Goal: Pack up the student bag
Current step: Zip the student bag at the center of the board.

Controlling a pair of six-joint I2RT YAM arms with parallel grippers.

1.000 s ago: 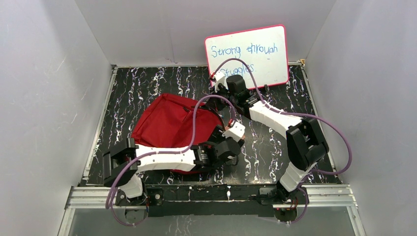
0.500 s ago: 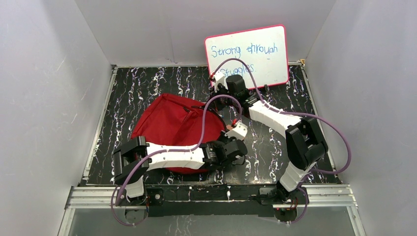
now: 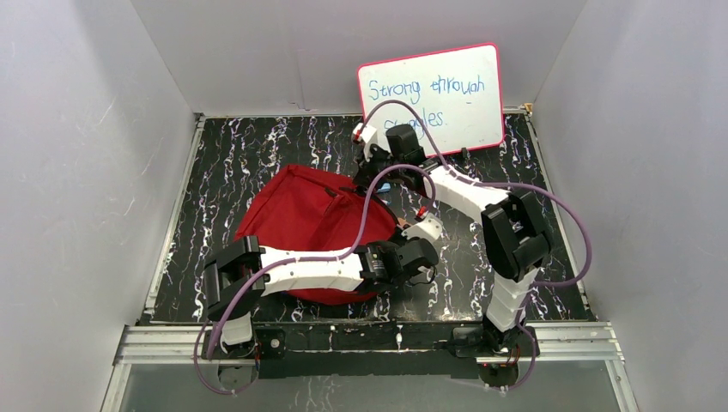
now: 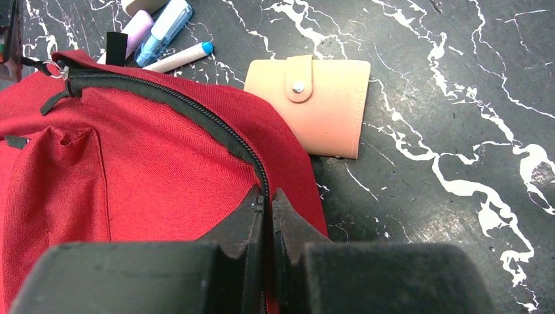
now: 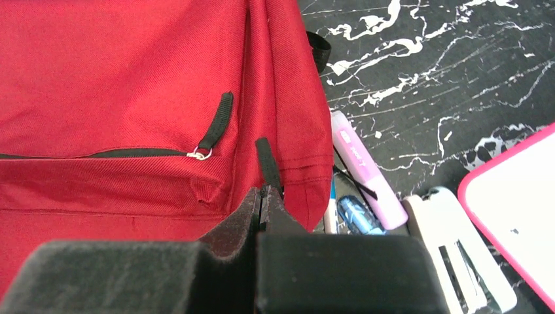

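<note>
Red fabric marks the student bag (image 3: 296, 223), which lies flat on the black marbled tabletop (image 3: 232, 154) between the two claws. The left claw (image 4: 267, 196) is pinched shut on the bag's edge, and the black zip (image 4: 196, 114) runs straight into its closed tips. The right claw (image 5: 262, 194) is also closed tight, gripping a black pull tab (image 5: 264, 163) at the bag's opposite edge. Left of that tab, a second pull (image 5: 216, 124) hangs from a small ring at the end of a shut pocket zip.

Ahead and right of the left claw, a tan wallet (image 4: 314, 104) lies snapped shut with one corner against the bag's rim. Right of the wallet the marble is open. Farther ahead, past the bag's corner, a white marker (image 4: 180, 57) with a blue tip pokes out.

Just right of the right claw, a pink highlighter (image 5: 360, 173) lies beside the bag's edge. Farther right is the pink-framed corner of a whiteboard (image 5: 517, 209), and these crowd that side. Bare marble lies ahead of them.

Only the wrist views show the wallet and pens clearly, because the arms partly cover them from above. Only the overhead view shows the grey walls (image 3: 86, 172) closing in three sides, the whiteboard leaning at the back, and free tabletop left of the bag.

The zip is closed along its visible run, and no view shows the bag's inside.
</note>
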